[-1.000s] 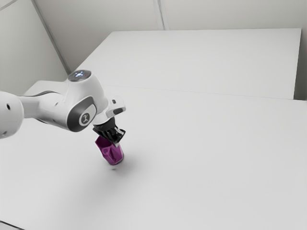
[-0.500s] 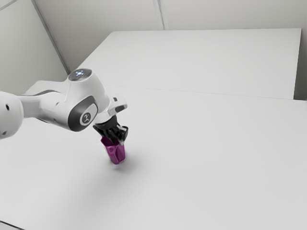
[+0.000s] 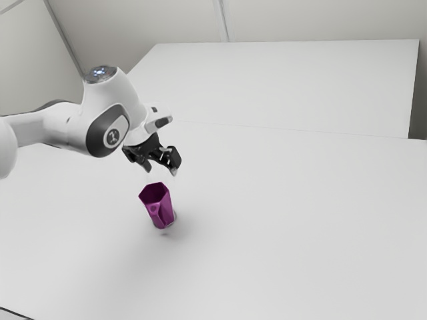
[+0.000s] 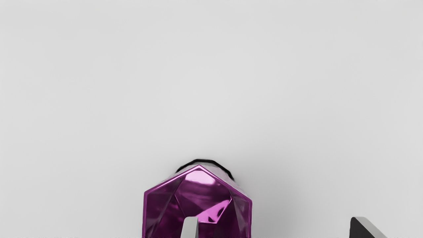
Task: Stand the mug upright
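Above the mug (image 3: 160,212): our tool (image 3: 161,169) hangs near the rim, its two fingers (image 3: 175,159) spread wide apart, with a gap between them and the purple mug.
Fingers, wrist view: we see one tip in front of the mug's mouth, the other off beyond its side, over bare tabletop.
Mug: upright, mouth up, standing on the table (image 3: 300,213) below our tool.
Tabletop: smooth and white, with soft shading by the mug's base and a thin seam (image 3: 287,129) running across farther back.
Walls: pale grey, a dark corner line (image 3: 69,48) in the exterior view's upper left, a narrow strip (image 3: 223,20) on the back wall.
Edges: the far white surface (image 3: 280,80) beyond the seam ends well apart from the mug.
Room for moving: we have tabletop all around the mug, with the broadest stretch toward the exterior view's right.
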Tool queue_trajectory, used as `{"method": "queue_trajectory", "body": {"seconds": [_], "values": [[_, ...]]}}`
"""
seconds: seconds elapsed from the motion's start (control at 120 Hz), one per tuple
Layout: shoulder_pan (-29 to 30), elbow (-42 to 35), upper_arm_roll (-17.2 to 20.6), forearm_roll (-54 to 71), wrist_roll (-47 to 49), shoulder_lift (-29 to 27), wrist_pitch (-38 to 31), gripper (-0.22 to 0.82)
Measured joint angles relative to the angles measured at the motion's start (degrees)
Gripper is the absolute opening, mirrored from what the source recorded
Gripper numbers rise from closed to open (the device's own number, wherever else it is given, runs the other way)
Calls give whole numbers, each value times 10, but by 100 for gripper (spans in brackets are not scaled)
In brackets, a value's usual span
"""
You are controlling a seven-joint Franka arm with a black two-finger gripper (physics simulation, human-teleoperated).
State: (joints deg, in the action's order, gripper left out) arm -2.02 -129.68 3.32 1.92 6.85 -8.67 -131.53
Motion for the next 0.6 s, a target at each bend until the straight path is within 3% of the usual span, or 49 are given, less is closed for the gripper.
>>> {"method": "queue_trajectory", "body": {"seconds": [0.6], "values": [[-1, 276, 1, -19, 4, 60, 280, 57]]}}
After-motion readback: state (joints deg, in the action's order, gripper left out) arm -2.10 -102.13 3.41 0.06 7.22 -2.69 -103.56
